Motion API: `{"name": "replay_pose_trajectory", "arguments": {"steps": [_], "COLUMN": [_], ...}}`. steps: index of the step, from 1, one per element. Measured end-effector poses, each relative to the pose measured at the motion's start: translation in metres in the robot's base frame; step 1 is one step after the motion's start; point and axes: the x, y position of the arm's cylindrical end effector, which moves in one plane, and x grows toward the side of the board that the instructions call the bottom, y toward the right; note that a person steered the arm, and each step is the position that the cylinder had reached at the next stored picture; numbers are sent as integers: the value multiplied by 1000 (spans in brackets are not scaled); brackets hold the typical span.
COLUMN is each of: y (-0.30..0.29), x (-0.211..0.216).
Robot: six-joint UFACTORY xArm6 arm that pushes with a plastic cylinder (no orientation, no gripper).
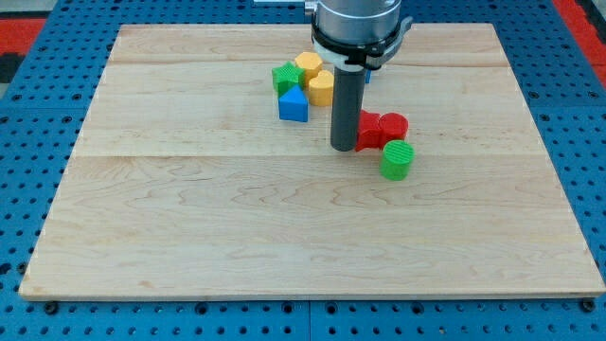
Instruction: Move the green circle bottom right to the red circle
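The green circle [398,160] stands on the wooden board just below and slightly right of the red circle [394,125], close to it or touching. A second red block [369,131] of unclear shape sits against the red circle's left side. My tip [342,148] is down on the board just left of that red block, and left of and a little above the green circle.
A cluster at the view's top centre holds a green star-like block [286,77], a yellow block [308,64], a yellow hexagon [321,88] and a blue triangle [294,105]. A blue block shows partly behind the rod [367,74]. The board [189,237] lies on a blue pegboard.
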Motion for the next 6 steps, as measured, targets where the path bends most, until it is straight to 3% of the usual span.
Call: {"name": "replay_pose_trajectory", "arguments": {"steps": [2,3,6], "y": [57,73,9], "x": [50,40,10]}}
